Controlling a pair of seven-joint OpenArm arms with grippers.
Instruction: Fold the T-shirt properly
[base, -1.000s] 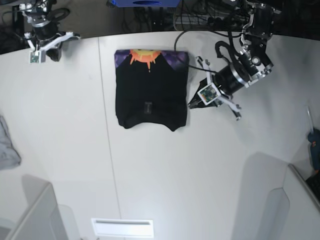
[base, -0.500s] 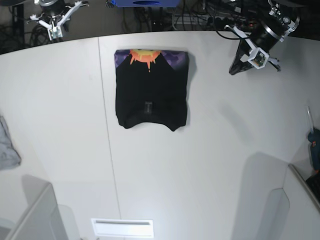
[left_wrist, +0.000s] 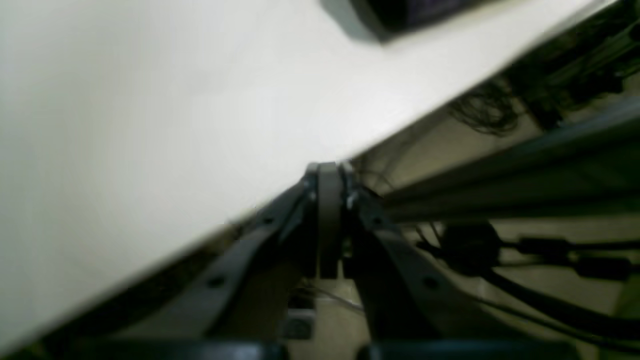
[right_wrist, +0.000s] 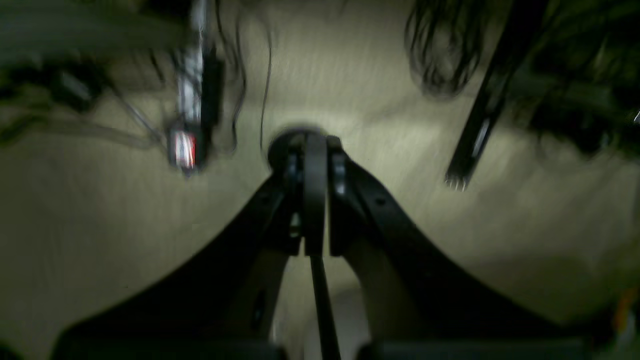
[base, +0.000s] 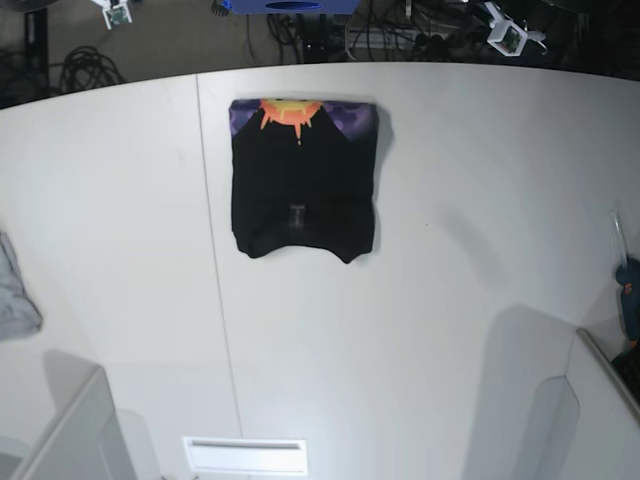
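The black T-shirt (base: 303, 185) lies folded into a rectangle on the white table (base: 420, 300), with its orange sun and purple print along the far edge. A dark corner of it shows at the top of the left wrist view (left_wrist: 400, 15). My left gripper (left_wrist: 327, 172) is shut and empty, hanging over the table's far edge. My right gripper (right_wrist: 314, 142) is shut and empty over the floor behind the table. In the base view only the white wrist parts of the two arms show, the left arm (base: 505, 35) at top right and the right arm (base: 115, 12) at top left.
A small grey cloth (base: 14, 290) lies at the table's left edge. A blue tool (base: 630, 290) sits at the right edge. White bins stand at the front left (base: 70, 430) and front right (base: 590, 410). Cables (right_wrist: 440, 55) cover the floor behind.
Both arms have drawn back from the table to the far edge, the left one away from the T-shirt's right side. The T-shirt has not moved.
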